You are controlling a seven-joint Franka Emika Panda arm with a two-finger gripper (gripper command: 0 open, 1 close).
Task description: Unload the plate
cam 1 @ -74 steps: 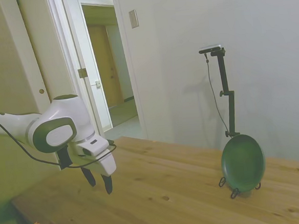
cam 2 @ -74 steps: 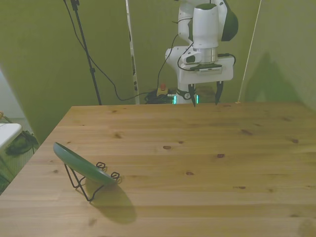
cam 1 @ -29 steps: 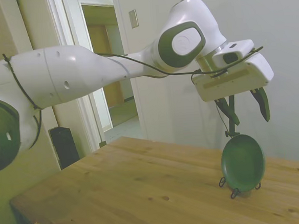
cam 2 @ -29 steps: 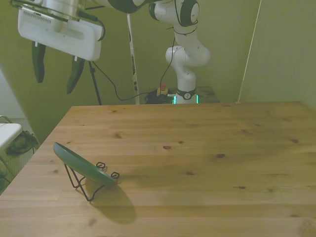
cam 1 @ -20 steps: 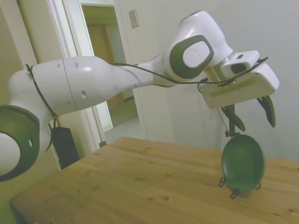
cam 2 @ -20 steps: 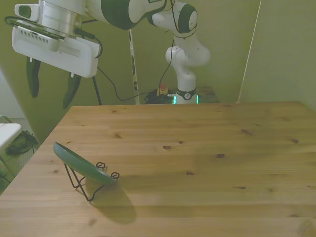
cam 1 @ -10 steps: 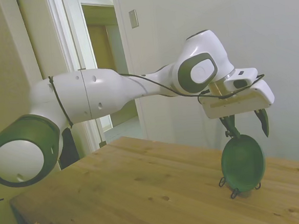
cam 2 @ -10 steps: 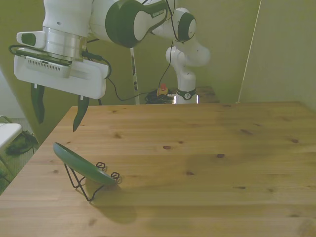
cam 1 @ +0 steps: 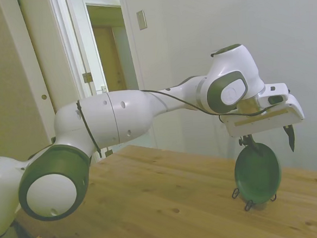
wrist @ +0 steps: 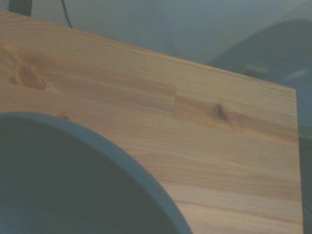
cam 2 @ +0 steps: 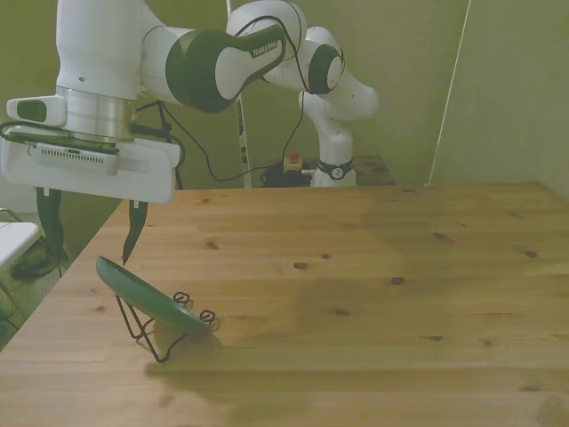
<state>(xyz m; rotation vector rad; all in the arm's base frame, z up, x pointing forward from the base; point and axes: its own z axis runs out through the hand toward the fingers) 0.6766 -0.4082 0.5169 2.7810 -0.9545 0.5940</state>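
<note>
Round matte green plate (cam 2: pixel 147 298) tilted on thin black wire stand (cam 2: pixel 160 332); claw (cam 2: pixel 89 233) wide, straddling upper rim.

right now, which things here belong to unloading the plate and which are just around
Part of the job:
- round dark green plate, leaning on its stand
- thin black wire stand holding it
- white robot gripper, jaws open above the plate's upper rim

Just around:
- wooden table
- open doorway behind

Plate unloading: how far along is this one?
Nothing is done: the plate leans in the wire stand. In hand: the gripper, open, straddles the plate's upper rim without gripping. Left: close on the rim, lift the plate out, set it on the table.
</note>
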